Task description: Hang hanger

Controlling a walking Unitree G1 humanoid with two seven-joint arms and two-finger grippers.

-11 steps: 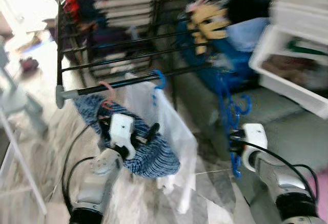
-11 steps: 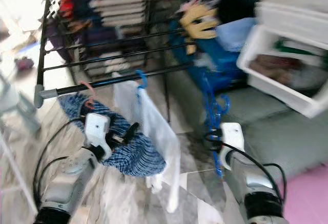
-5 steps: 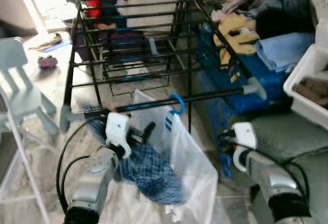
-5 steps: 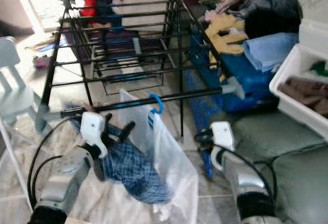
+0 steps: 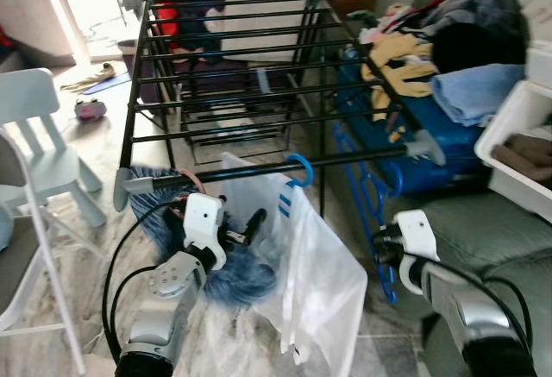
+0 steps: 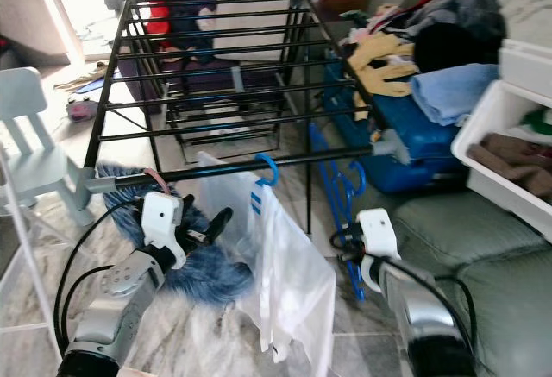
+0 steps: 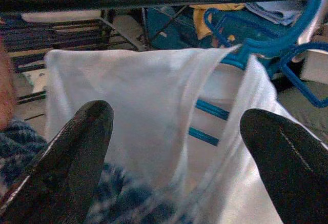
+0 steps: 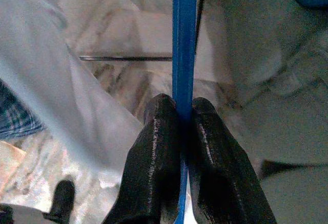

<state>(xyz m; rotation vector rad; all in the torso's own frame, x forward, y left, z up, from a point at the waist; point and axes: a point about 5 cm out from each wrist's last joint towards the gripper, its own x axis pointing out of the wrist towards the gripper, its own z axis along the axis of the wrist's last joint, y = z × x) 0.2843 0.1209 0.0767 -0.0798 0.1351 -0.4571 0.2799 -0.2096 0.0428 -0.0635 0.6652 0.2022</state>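
Our right gripper is clenched on a blue hanger, its two black fingers pressed flat against the plastic bar from either side. In the head views this gripper sits at about four o'clock, low beside the grey sofa, with the blue hanger dangling there, well apart from the black drying rack. Our left gripper is released, its fingers spread wide before a white garment. In the left eye view it hovers at about seven o'clock, just under the rack's front rail.

On that rail a white garment hangs from a blue hook, and a blue checked cloth on a pink hanger hook hangs beside it, just behind our left gripper.

Compared with a second ago, the picture is sharp instead of blurred and the whole scene has swung: the rack now shows end to end, and a pale chair stands at nine o'clock. The right gripper grips the hanger as it did then; the checked cloth looks more bunched than before.
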